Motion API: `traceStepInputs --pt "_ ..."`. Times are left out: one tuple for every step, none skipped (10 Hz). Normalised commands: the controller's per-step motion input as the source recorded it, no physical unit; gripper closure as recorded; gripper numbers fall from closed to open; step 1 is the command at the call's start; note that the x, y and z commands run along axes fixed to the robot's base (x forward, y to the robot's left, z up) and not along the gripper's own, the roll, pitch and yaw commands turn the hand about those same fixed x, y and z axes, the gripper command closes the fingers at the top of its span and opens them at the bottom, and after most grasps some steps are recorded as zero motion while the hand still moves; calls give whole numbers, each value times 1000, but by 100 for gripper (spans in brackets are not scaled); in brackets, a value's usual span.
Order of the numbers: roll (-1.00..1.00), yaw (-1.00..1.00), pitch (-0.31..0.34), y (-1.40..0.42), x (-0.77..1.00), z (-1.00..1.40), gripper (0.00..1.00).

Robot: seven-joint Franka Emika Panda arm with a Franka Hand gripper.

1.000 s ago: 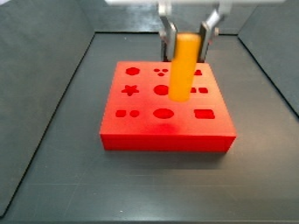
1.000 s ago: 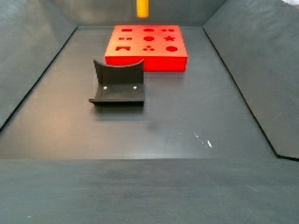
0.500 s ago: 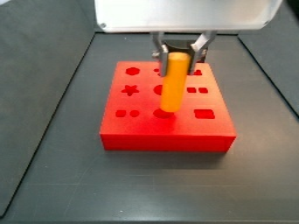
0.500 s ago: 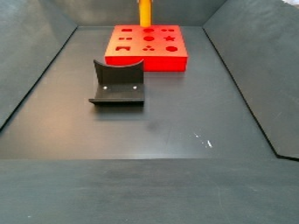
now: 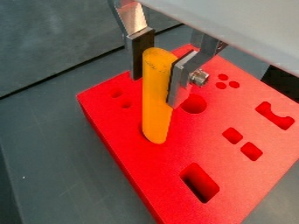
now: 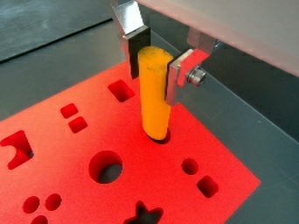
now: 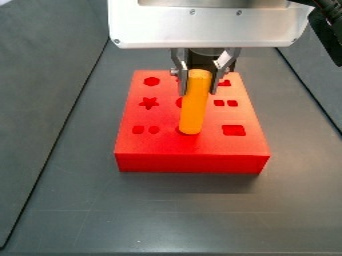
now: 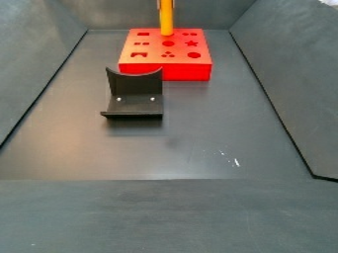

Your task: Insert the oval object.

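Wrist views: the gripper (image 5: 159,63) is clenched on the upper part of the oval object (image 5: 156,98), long axis upright, lower end at the oval hole in the red block (image 5: 140,149); from the opposite side the peg (image 6: 156,92) tip sits in the hole's mouth. Side views: the peg (image 7: 194,100) is lower than 1.0 s ago; the curved holder (image 8: 133,95) stands apart from the block, unmoved.

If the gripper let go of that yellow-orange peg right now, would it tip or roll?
The oval object looks smooth and rigid, held upright by the gripper. Its lower end meets the red block at a hole, so released it would probably tip; oval sides should limit rolling.
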Motion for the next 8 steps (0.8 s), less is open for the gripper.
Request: traceStepInputs --pt "0 -51 0 0 -289 -123 100" --pt "0 -14 0 0 -311 -23 100" --pt "0 0 0 0 -66 -26 100" --pt "0 0 0 0 0 -74 100" --pt "4 0 6 0 17 0 100" --pt "-173 -103 -124 0 303 -494 100" --pt "-99 -89 -109 0 406 -660 100" --pt "0 -14 0 0 169 -486 100"
